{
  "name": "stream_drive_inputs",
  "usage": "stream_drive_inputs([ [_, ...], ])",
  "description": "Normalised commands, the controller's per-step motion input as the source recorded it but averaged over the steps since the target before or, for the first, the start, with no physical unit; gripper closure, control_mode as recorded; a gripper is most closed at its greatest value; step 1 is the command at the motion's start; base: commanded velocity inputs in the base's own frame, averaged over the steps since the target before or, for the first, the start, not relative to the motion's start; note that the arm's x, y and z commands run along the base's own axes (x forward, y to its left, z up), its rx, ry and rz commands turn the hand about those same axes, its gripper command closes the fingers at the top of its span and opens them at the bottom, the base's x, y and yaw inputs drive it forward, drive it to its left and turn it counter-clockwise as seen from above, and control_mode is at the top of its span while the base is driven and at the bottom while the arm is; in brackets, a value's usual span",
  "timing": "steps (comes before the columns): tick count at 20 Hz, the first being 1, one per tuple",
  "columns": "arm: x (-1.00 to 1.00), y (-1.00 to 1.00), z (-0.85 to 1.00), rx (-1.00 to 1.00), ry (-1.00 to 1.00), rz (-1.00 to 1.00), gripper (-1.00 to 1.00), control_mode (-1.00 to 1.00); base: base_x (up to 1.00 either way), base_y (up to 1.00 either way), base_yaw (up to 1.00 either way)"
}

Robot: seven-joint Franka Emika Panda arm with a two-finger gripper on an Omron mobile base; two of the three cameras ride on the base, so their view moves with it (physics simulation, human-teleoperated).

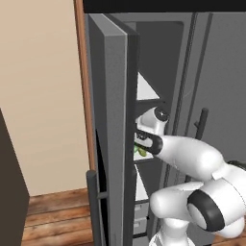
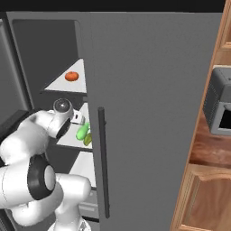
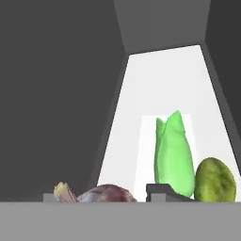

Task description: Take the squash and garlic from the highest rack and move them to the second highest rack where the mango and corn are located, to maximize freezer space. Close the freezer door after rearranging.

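My gripper (image 3: 107, 196) is inside the freezer at the second highest rack (image 3: 160, 84), shut on the purplish garlic (image 3: 106, 193), which sits between its two dark fingertips (image 3: 162, 190). Just beyond on that white rack stand the green corn (image 3: 174, 155) and the olive mango (image 3: 215, 181). From the right base view the hand (image 2: 77, 118) reaches in beside the corn (image 2: 82, 131) and the mango (image 2: 88, 139). The orange squash (image 2: 71, 76) lies on the highest rack (image 2: 56, 85). In the left base view the wrist (image 1: 146, 140) passes behind the door's edge.
The open freezer door (image 1: 110, 120) stands close on the arm's left. The shut grey fridge door (image 2: 153, 113) with its long dark handle (image 2: 103, 162) borders the opening on the right. Drawers (image 1: 140, 216) sit below the racks. Wooden cabinets and a microwave (image 2: 219, 106) stand far right.
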Motion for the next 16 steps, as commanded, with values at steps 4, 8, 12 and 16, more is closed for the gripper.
stream_drive_inputs([
  [4,1.00,0.03,-0.38,0.00,0.08,0.00,1.00,-1.00,0.00,0.00,0.00],
  [8,0.86,0.04,-0.48,-0.01,0.02,0.00,1.00,-1.00,0.00,0.00,0.00],
  [12,0.63,0.16,-0.54,-0.01,0.00,0.00,1.00,-1.00,0.00,0.00,0.00],
  [16,0.54,0.12,-0.52,-0.02,0.00,-0.01,1.00,-1.00,0.00,0.00,0.00],
])
